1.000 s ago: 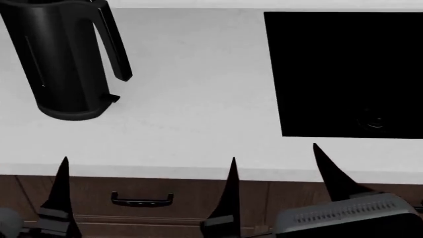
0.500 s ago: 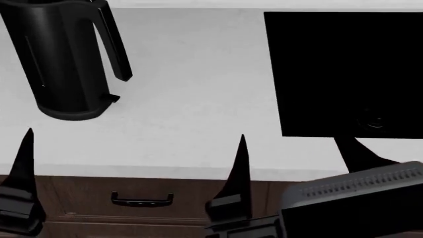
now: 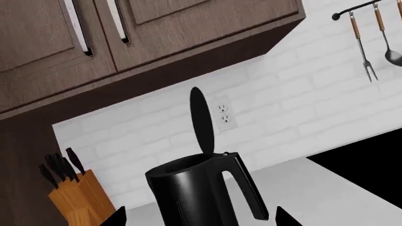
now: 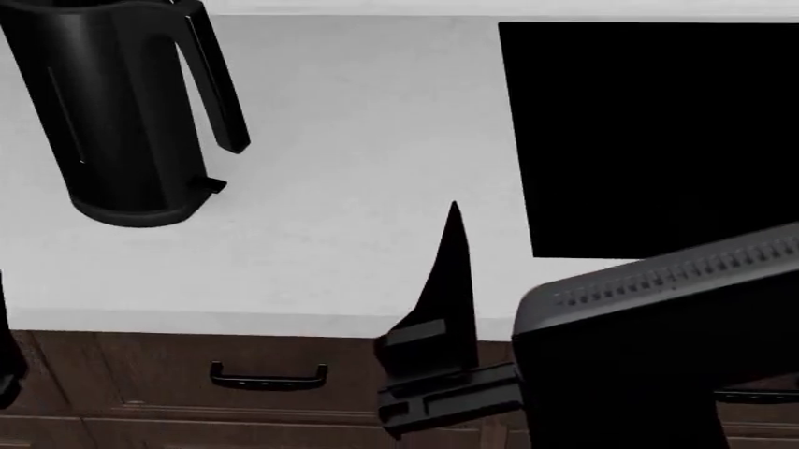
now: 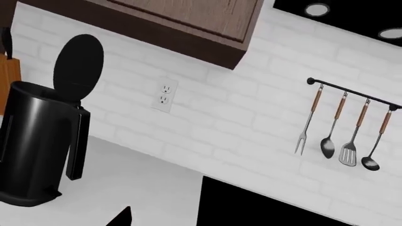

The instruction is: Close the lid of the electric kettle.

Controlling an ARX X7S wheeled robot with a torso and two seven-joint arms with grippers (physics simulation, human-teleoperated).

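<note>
The electric kettle stands at the counter's far left, its handle toward the middle. Its lid stands upright, open above the mouth; it also shows in the right wrist view above the kettle. My left gripper is open and empty over the counter's front edge, short of the kettle. In the left wrist view its tips sit on either side of the kettle body. My right gripper's body is at the front right. Only one fingertip shows, far off centre.
A flat black cooktop fills the counter's right. A knife block stands beside the kettle. A wall outlet and a utensil rail are on the back wall, with cabinets overhead. A drawer handle is below the counter edge.
Both arms have risen and moved forward. The left gripper's fingers have spread toward the view's left edge and the middle. The right gripper's body now covers its finger in the head view.
</note>
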